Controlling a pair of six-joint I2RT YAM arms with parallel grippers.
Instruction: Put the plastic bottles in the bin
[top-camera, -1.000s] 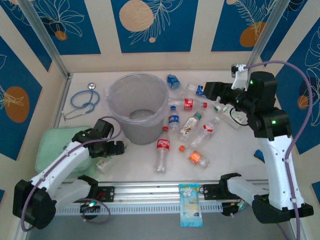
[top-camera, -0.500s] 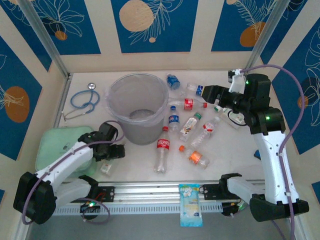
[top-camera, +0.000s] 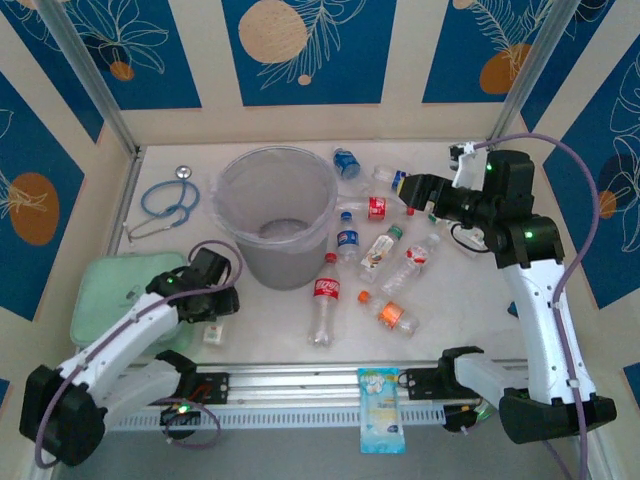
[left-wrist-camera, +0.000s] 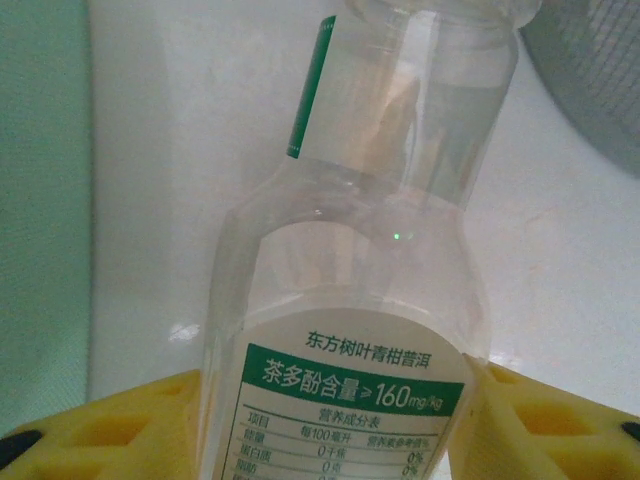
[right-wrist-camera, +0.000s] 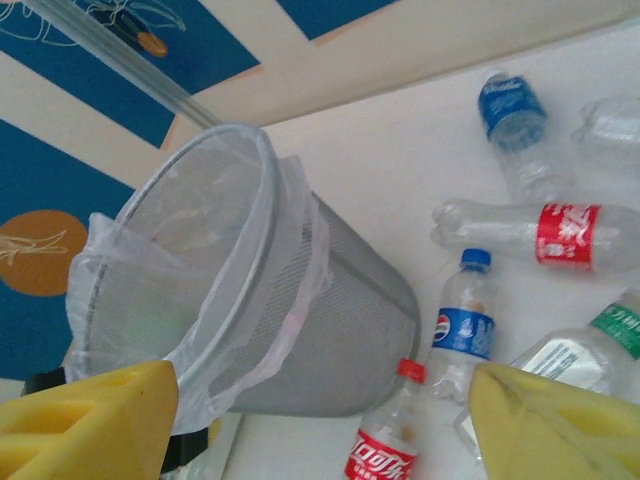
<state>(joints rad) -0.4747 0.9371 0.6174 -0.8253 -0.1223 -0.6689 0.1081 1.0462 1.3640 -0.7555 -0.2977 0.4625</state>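
Top view: the bin stands upright, left of centre on the bench, with a thin liner over its rim. The left gripper is low at the bench's near-left, between the bin and a pale green pad, with the end of a clear green-label bottle showing under it. The right gripper hangs over the far-right bottles and holds nothing. The loose bottles all lie right of the bin:
- Coca-Cola bottle near the front
- orange-label bottle beside it
- Pepsi bottle just by the bin wall
- red-label bottle lying flat
- blue-label bottle at the back

A stethoscope lies far-left; a blue-and-white packet sits at the front edge.

Left wrist: the green-label bottle is upright in frame w/ a yellow pad against each flank, so the gripper is clamped on it. The bench is below it, the bin's mesh at top right and the green pad at left.

Right wrist: the yellow pads are wide apart w/ nothing between them. Beyond them is the bin with its liner, and right of it the Pepsi, Coca-Cola, red-label and blue-label bottles, all outside the bin.
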